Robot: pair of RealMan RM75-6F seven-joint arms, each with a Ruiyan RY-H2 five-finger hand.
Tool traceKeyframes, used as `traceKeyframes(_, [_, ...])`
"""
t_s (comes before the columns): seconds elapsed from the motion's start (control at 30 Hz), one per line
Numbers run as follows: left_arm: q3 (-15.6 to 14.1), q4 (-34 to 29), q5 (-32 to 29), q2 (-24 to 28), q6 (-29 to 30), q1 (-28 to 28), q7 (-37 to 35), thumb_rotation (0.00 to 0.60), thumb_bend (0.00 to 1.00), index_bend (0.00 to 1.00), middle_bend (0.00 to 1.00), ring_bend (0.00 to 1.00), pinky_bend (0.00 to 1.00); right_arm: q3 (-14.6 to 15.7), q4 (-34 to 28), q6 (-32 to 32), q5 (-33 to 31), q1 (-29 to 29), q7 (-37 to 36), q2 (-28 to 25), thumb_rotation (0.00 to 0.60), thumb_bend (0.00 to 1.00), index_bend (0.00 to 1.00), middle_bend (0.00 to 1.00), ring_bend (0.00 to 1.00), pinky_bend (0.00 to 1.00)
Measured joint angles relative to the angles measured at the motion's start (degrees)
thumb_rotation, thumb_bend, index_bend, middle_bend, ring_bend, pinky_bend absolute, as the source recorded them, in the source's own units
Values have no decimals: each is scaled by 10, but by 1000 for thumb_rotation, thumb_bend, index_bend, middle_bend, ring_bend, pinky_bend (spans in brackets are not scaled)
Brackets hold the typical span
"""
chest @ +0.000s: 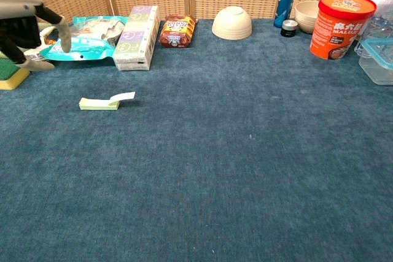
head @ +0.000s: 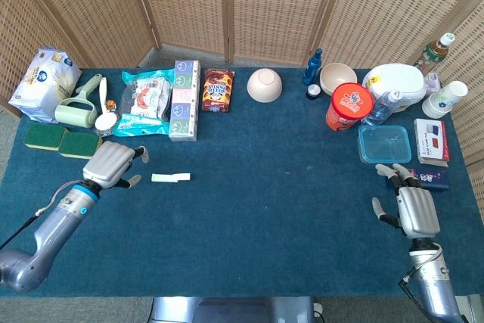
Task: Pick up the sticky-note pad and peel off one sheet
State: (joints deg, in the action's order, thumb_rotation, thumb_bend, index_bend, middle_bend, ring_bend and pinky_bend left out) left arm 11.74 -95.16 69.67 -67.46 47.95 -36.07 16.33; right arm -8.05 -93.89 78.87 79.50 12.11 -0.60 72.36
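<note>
The left robot hand [head: 113, 164] hovers above the blue table [head: 272, 209] with its fingers apart and slightly curled, holding nothing. In the chest view the same robot hand [chest: 27, 26] shows at the upper left edge, raised clear of the cloth. Just to its right, near the fingertips but not touching them, lies the sticky-note pad [head: 170, 178], flat on the table; its top sheet curls up at the end farther from the hand, as the chest view [chest: 105, 101] makes plain. Beyond the left robot hand, toward the screen, sit two green sponges [head: 62, 142], a lint roller [head: 78, 107], a teal snack bag [head: 145, 102] and a long carton [head: 184, 100].

The right robot hand [head: 412, 209] hovers palm down well apart from the pad, at the far right side of the table, fingers spread and empty. Just ahead of its fingertips lies a dark flat box [head: 432, 179]; beyond that are a clear lidded container [head: 385, 144] and a red noodle cup [head: 349, 107].
</note>
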Motion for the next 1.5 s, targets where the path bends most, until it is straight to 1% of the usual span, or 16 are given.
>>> traceKeyframes(0.17, [-1,12,-47,-25,-7,-23,49,600,281,458,1000,1000,1000,-1,3,-4,-1,2,-4,0,600,425,181,309,136,246])
traceKeyframes(0.37, [-5,26,-98,-64,18,-37,96,600,268,459,1000,1000,1000,-2,6,-3,-3,1,-8,-1,600,425,179,309,136,246])
traceKeyframes(0.5, [-12,41,-129,-81,25,-43,117,600,265,449,1000,1000,1000,-2,6,-3,-2,0,-10,-1,600,425,179,309,135,246])
traceKeyframes(0.67, [-25,62,-157,-98,22,-50,126,600,266,421,1000,1000,1000,-2,7,-2,-2,0,-10,0,600,424,177,309,136,246])
traceKeyframes(1.1, [-47,120,-169,-143,3,-63,117,600,266,426,1000,1000,1000,-1,5,-2,-7,-2,-7,0,600,425,166,309,136,246])
traceKeyframes(1.3, [-52,155,-168,-172,-2,-70,110,600,266,426,1000,1000,1000,-1,2,0,-8,-4,-5,-2,600,424,163,309,135,246])
traceKeyframes(1.5, [-54,168,-174,-187,-6,-78,108,600,266,426,1000,1000,1000,0,2,2,-9,-8,-6,-3,600,424,162,309,135,246])
